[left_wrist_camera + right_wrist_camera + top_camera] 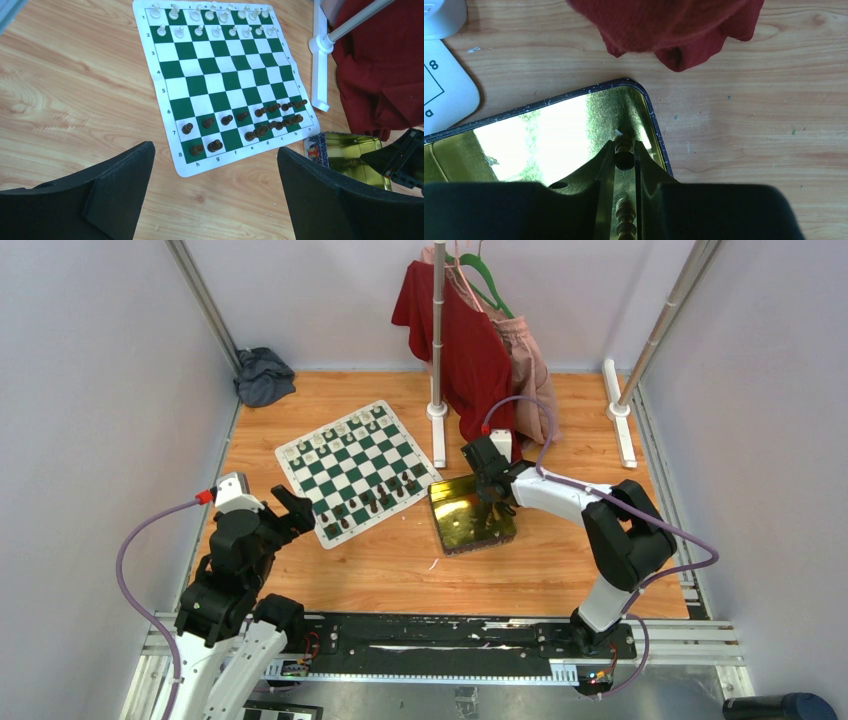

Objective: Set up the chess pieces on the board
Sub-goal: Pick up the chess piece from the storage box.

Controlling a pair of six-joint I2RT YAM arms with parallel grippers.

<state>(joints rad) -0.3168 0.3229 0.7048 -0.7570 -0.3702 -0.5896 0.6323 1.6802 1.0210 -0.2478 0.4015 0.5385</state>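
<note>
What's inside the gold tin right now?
The right gripper reaches into the tin, pinching one dark brown chess piece. Whatever lies beneath the gripper is hidden.

Wood tabletop, grey walls round it. Square gold-green tin lies flat on the wood, approx mid-table; shiny inside, dark speckled rim. Behind it a clothes rack: metal pole upright on a white foot, 2nd white foot further right. Red shirt + pink garment hang from it, green hanger at top. Red hem near tin's far corner in r. wrist view. Crumpled grey cloth in far-left corner. Dark round obj btm right, can't ID.
</note>
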